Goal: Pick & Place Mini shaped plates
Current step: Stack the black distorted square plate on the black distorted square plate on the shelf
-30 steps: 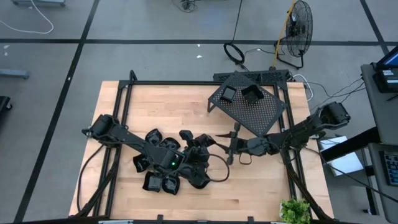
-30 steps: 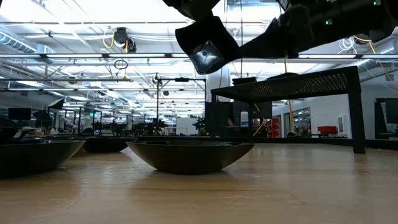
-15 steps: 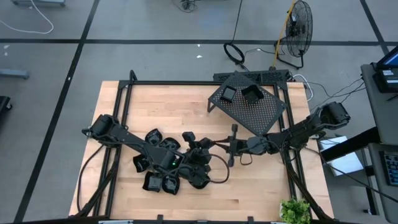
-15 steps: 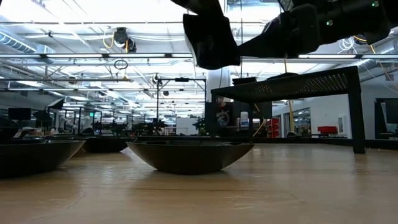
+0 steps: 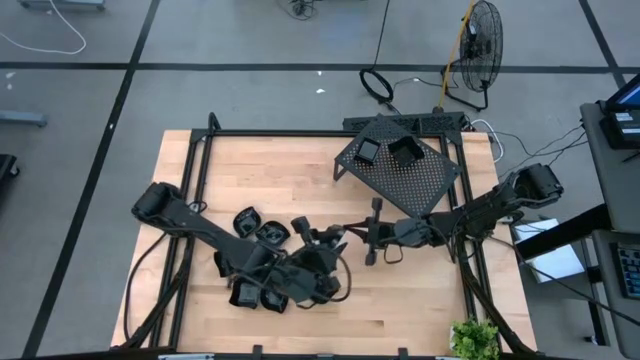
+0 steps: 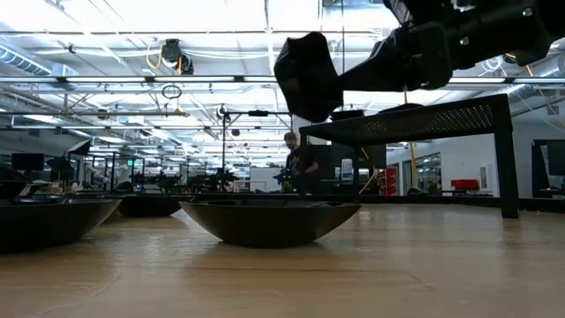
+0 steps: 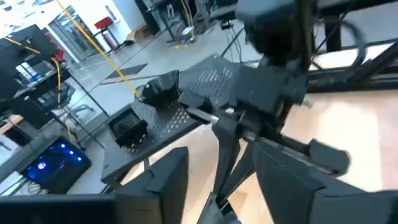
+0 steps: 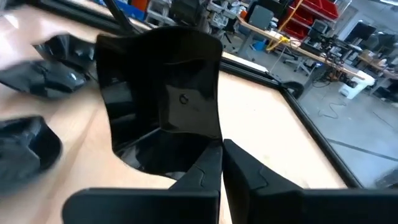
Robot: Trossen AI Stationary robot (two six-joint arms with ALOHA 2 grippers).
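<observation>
- The right gripper (image 5: pixel 352 237) hangs above the middle of the wooden table (image 5: pixel 420 300), its fingers (image 8: pixel 205 171) pinched shut on the rim of one mini shaped plate (image 8: pixel 163 99), a glossy black square dish with raised walls.
- In the low view that held plate (image 6: pixel 307 75) is lifted well clear of the tabletop and tilted on edge, at the end of the right arm (image 6: pixel 441 44) reaching in from the right.
- The left gripper (image 5: pixel 318 282) hangs high on the near side of the table, just left of centre, over the cluster of plates; its two dark fingers (image 7: pixel 168 180) stand apart with nothing seen between them.
- The left wrist view looks past those parted fingers at the right arm's gripper, close in front.
- The remaining mini shaped plates (image 5: pixel 250 222) lie bunched together on the wood at the left-centre of the table, partly hidden under the left arm (image 5: pixel 190 215).
- From table height, one shallow dark plate (image 6: pixel 269 221) rests flat on the wood at centre, others beside it to the left.
- A black perforated rack (image 5: pixel 398 168) stands at the far right of the table, raised on legs; two more small black dishes (image 5: pixel 387 151) sit side by side on its top.
- A person (image 6: pixel 291 163) is visible far off in the room behind the table.
- A floor fan (image 5: pixel 480 45) stands beyond the table's far right corner.
</observation>
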